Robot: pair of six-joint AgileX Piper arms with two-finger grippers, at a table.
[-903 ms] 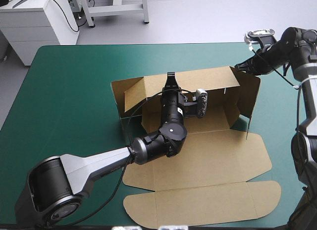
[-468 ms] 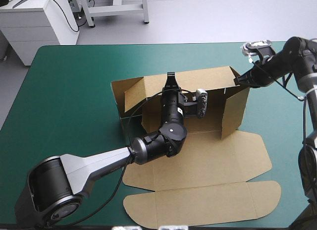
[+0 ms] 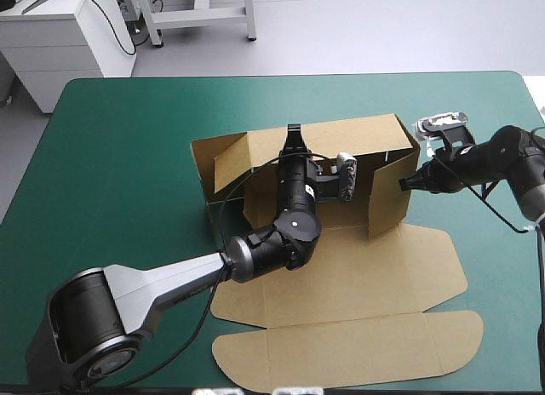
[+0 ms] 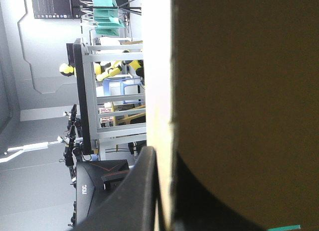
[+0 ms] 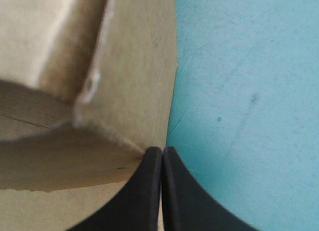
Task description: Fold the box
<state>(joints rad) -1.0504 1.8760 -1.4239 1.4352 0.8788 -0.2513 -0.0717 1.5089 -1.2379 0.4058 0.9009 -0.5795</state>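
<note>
Swung inward since earlier, the side flap (image 3: 387, 199) of the brown box (image 3: 358, 267) at centre right now stands angled in past square to the rear wall (image 3: 362, 140); the right gripper (image 3: 404, 183) followed it down, jaws together, tip pressing its outer face. The left gripper (image 3: 294, 138), jaws clamped on that wall's top edge, apparently steadies it upright mid-frame on the teal-green tabletop (image 3: 119, 140).

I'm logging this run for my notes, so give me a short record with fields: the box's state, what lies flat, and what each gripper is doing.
box: brown, partly folded, on the teal-green cover
far wall: raised
right side wall: raised, at the far wall's right end
lid: flat, toward the table's near edge
left gripper: shut on the far wall's top edge
right gripper: shut, tip against the right side wall's outer face
</note>
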